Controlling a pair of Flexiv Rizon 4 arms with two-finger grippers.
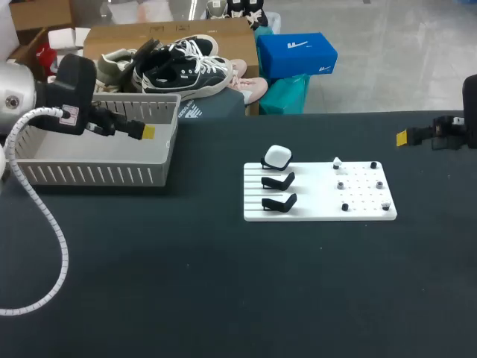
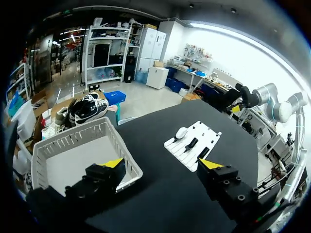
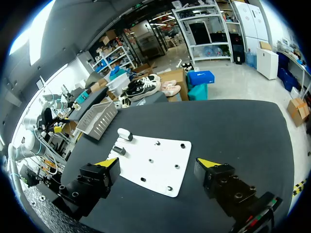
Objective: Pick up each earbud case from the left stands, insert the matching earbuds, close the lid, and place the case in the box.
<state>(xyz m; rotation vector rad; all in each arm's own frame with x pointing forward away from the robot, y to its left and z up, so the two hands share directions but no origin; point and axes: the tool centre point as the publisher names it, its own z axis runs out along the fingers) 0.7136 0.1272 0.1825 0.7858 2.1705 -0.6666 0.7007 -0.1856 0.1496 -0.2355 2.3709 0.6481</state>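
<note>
A white board (image 1: pixel 320 211) lies right of the table's middle. One shut white earbud case (image 1: pixel 278 156) sits on its rearmost left stand; the two black stands (image 1: pixel 279 181) in front of it are bare. Two small earbuds (image 1: pixel 340 185) sit on pegs on the board's right half. The grey slatted box (image 1: pixel 97 175) stands at the back left. My left gripper (image 1: pixel 143 132) hangs open above the box's right part. My right gripper (image 1: pixel 406 137) is open at the far right, well clear of the board. The left wrist view shows its own gripper (image 2: pixel 162 163), the box (image 2: pixel 63 141), the board (image 2: pixel 206 136) and the case (image 2: pixel 181 132).
The left arm's white coiled cable (image 1: pixel 46 246) loops down over the table's left side. In the right wrist view its open gripper (image 3: pixel 158 162) hovers clear of the board (image 3: pixel 160 150), with the case (image 3: pixel 125 134) and the box (image 3: pixel 97 124) ahead of it.
</note>
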